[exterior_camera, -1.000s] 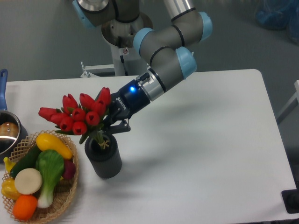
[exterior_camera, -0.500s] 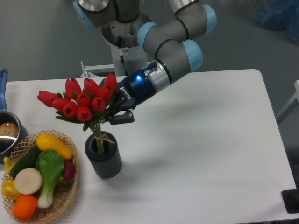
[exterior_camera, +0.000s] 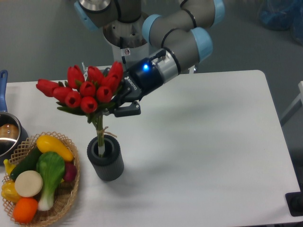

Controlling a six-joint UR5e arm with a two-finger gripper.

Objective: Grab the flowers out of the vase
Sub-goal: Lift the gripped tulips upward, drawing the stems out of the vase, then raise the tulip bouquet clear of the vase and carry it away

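Observation:
The flowers (exterior_camera: 83, 90), a bunch of red tulips with green leaves, hang raised above the vase (exterior_camera: 105, 158), a dark grey ribbed cylinder on the white table. Only the lower end of the stems (exterior_camera: 100, 137), tied with twine, still reaches into the vase mouth. My gripper (exterior_camera: 117, 105) comes in from the upper right and is shut on the bunch just below the blooms; the tulip heads hide part of its fingers.
A wicker basket (exterior_camera: 66, 201) of toy vegetables sits at the front left, close to the vase. A metal pot (exterior_camera: 8, 137) with a blue handle stands at the left edge. The arm's base column (exterior_camera: 124, 42) rises behind the table.
The gripper has risen with the flowers over the last second. The stems have slid upward out of the vase, which has stayed in place.

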